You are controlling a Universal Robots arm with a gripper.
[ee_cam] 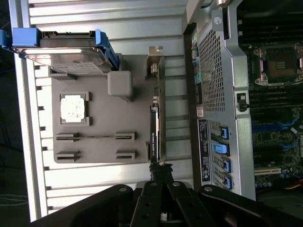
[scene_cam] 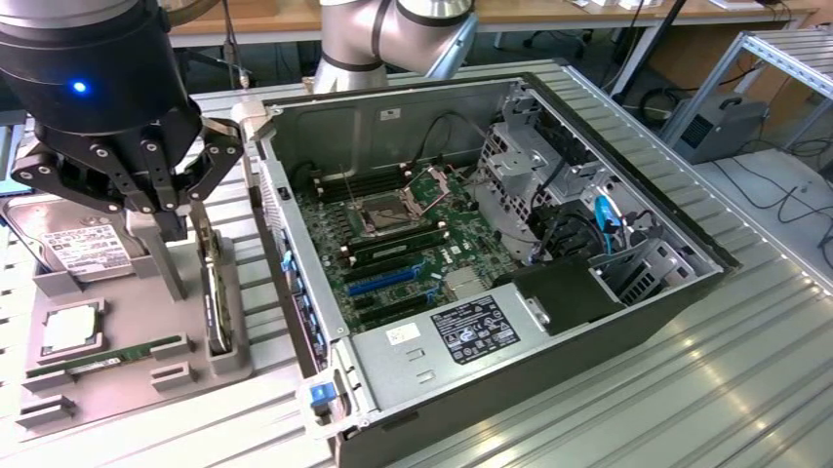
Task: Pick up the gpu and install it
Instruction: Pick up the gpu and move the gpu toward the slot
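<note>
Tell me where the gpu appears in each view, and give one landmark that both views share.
Exterior view: the gpu stands edge-on in the grey holder, at the exterior view's left, beside the computer case.
Wrist view: the gpu is the thin dark blade along the grey holder side nearest the computer case.
Shared landmark: the hard drive on the same holder.

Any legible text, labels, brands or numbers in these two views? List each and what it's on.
Nothing reads clearly.
power supply label: dark with light print, too small to read.
hard drive label: white, print blurred.
case wall sticker: too small to read.
gpu: markings on its edge, unreadable.
</note>
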